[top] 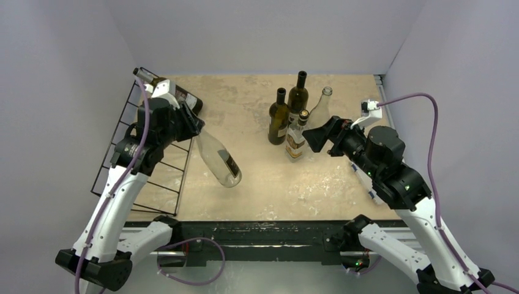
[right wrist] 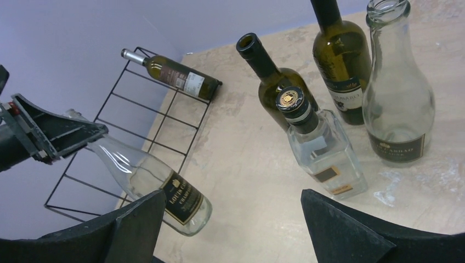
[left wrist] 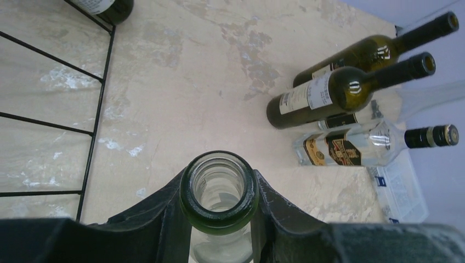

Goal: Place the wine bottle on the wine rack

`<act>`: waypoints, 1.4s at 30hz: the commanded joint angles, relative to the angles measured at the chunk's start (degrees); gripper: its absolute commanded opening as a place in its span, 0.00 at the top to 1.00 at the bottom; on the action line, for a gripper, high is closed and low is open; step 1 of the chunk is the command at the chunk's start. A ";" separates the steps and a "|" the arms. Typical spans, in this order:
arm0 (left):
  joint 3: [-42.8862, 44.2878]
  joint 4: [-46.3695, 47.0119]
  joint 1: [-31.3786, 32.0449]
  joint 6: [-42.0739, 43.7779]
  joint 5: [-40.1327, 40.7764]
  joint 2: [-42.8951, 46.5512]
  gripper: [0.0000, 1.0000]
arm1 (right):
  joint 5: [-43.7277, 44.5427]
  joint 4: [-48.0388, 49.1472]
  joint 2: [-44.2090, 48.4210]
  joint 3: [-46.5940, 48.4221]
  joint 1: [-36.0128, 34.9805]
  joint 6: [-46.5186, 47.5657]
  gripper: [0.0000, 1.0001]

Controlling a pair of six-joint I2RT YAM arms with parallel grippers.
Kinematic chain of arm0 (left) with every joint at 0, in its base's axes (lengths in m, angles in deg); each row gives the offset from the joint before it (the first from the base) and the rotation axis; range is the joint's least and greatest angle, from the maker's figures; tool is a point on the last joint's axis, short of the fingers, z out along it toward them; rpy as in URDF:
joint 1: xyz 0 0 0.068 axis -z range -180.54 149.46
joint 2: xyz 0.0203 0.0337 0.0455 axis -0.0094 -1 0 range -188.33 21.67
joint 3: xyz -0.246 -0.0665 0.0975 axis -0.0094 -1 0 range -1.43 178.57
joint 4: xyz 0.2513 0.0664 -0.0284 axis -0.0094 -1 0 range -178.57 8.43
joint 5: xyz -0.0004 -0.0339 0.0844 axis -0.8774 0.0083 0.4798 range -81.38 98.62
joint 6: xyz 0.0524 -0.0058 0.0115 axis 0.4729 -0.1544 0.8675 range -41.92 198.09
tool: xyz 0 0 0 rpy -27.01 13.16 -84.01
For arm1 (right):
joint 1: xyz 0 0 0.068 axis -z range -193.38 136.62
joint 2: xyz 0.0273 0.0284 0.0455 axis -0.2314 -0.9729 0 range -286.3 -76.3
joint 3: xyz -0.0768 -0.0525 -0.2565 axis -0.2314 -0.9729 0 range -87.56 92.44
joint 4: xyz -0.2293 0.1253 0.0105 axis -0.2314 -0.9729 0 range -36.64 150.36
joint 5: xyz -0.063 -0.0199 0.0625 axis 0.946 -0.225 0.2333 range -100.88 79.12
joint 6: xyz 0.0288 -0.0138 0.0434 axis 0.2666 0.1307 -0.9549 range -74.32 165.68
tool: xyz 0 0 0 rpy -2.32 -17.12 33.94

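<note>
A clear glass wine bottle with a dark label hangs tilted, neck up and to the left, base low over the table just right of the rack. My left gripper is shut on its neck; in the left wrist view the fingers clamp both sides of the green-rimmed mouth. The black wire wine rack stands along the left side, with a dark bottle lying at its far end. My right gripper is open and empty, its jaws wide apart beside the group of standing bottles.
Standing right of centre are two dark green bottles, a clear square bottle and a tall clear bottle. A small clear plastic box lies near the right wall. Grey walls enclose the table.
</note>
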 commanded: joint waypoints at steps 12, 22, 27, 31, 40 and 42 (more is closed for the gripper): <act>10.43 15.34 -25.79 -8.12 -15.70 -9.08 1.00 | 7.88 2.47 -4.66 3.79 -0.24 8.52 0.01; 13.81 21.24 -35.24 -9.90 -18.15 -17.86 1.00 | 11.51 3.16 -6.08 3.42 -0.17 12.15 0.01; 17.36 21.86 -37.48 -8.23 -17.72 -22.70 1.00 | 13.99 4.13 -4.46 3.06 -0.17 15.06 0.01; 19.97 22.50 -38.37 -7.01 -16.02 -26.39 1.00 | 15.31 6.20 -3.04 1.64 -0.21 16.65 0.01; 23.99 25.20 -38.77 -4.01 -10.87 -32.54 1.00 | 18.54 9.13 -1.11 -0.73 -0.78 19.77 0.01; 24.57 25.59 -38.88 -3.76 -10.50 -33.73 1.00 | 19.26 9.52 -1.06 -0.94 -1.05 20.30 0.01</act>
